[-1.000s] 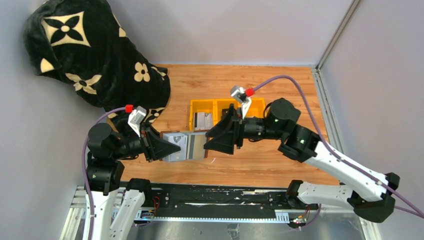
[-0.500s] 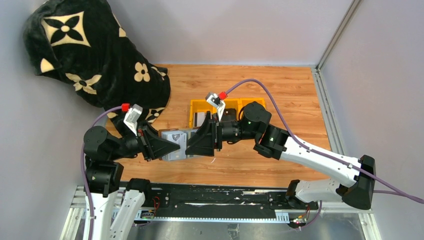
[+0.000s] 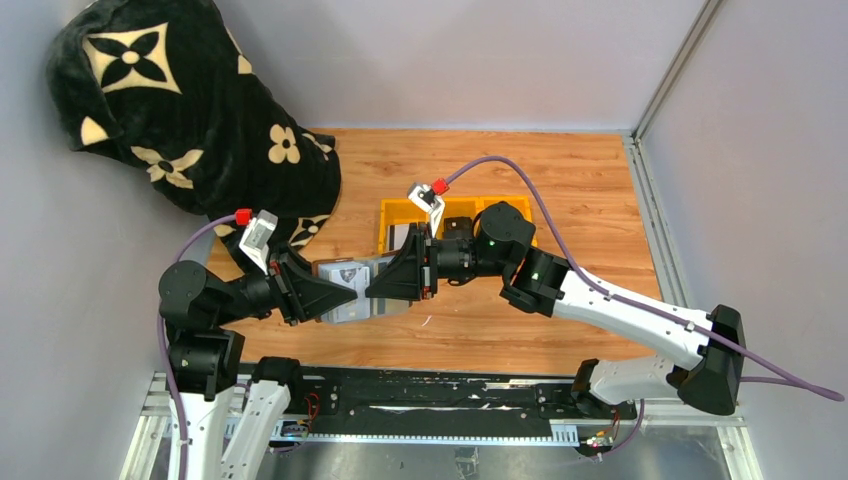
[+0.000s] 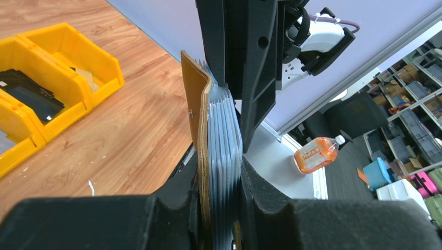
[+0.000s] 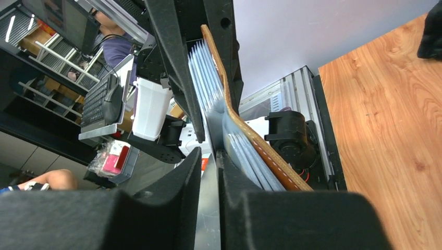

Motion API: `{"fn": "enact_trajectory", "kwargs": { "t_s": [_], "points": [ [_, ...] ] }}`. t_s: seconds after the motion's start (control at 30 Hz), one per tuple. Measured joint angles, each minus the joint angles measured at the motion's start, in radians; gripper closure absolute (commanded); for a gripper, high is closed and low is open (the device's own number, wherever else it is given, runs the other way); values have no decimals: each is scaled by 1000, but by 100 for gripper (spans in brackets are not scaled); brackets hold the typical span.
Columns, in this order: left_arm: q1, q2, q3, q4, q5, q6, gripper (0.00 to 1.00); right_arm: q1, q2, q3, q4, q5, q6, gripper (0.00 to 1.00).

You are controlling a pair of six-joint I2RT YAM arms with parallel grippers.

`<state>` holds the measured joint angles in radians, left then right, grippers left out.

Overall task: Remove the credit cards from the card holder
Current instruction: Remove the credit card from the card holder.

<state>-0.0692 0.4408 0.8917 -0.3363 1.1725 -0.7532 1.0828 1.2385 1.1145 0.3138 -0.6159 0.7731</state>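
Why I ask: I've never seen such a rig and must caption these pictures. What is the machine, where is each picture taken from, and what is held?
These are two robot arms bolted to a wooden table. One picture looks down from above; the other two come from a camera on each wrist. On the table sit a yellow plastic three-compartment tray and, far left, a black blanket with cream flowers. Above the table the left arm's fingers clamp a small brown leather card holder with a fan of clear sleeves. The right arm's fingers pinch a thin grey sheet at its other end; whether card or sleeve, I cannot tell.
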Motion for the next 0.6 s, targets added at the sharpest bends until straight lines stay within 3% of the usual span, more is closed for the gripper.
{"fn": "enact_trajectory", "kwargs": {
  "t_s": [0.23,0.43,0.6],
  "points": [
    [3,-3,0,13,-3,-6,76,-1,6,1,0,24,25,100],
    [3,-3,-1,18,-5,-10,68,-2,9,0,1,25,35,100],
    [3,6,-2,19,12,-19,72,0,4,-21,20,37,37,100]
  ]
}}
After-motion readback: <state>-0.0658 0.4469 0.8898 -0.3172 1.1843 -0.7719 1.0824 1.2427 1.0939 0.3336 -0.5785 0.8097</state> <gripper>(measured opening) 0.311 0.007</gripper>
